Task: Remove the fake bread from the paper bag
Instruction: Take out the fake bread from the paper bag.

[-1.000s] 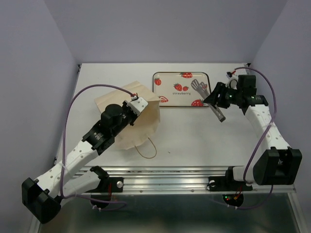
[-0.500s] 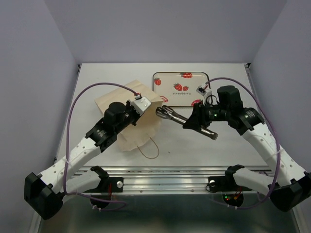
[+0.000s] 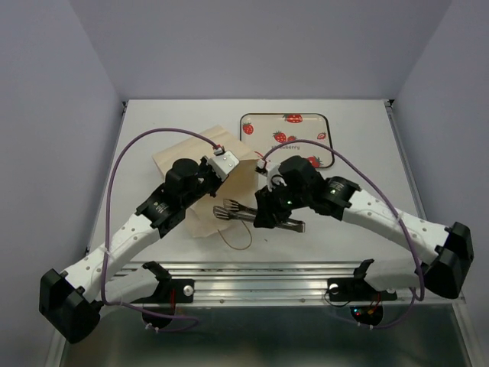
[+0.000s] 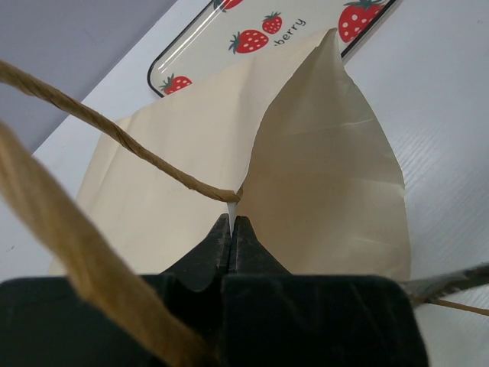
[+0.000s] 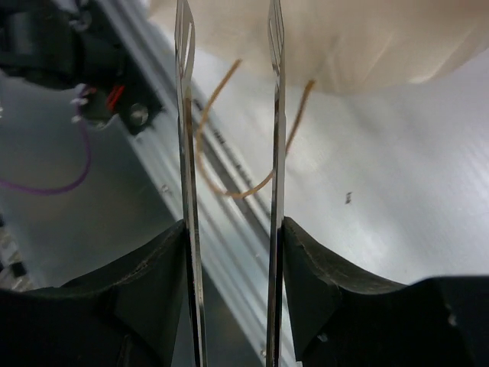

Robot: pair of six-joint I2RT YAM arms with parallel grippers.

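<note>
The tan paper bag [image 3: 238,186] lies on its side left of centre, its mouth toward the near edge. My left gripper [image 3: 226,170] is shut on the bag's upper edge [image 4: 328,176], pinching the paper at its fingertips [image 4: 231,222] beside a string handle [image 4: 114,134]. My right gripper [image 3: 266,211] holds metal tongs [image 3: 235,212], whose tips point left at the bag's mouth. In the right wrist view the tongs' two arms [image 5: 187,153] stand apart, pointing at the bag [image 5: 344,38] and its handle loop [image 5: 237,191]. The fake bread is hidden.
The cream strawberry tray [image 3: 294,122] sits at the back, right of the bag, and shows in the left wrist view [image 4: 252,38]. The aluminium rail [image 3: 260,269] runs along the table's near edge. Both arms reach toward the middle of the table.
My right arm has swung from the tray down and left to the front of the bag, carrying the tongs. My left gripper has kept its hold on the bag's edge.
</note>
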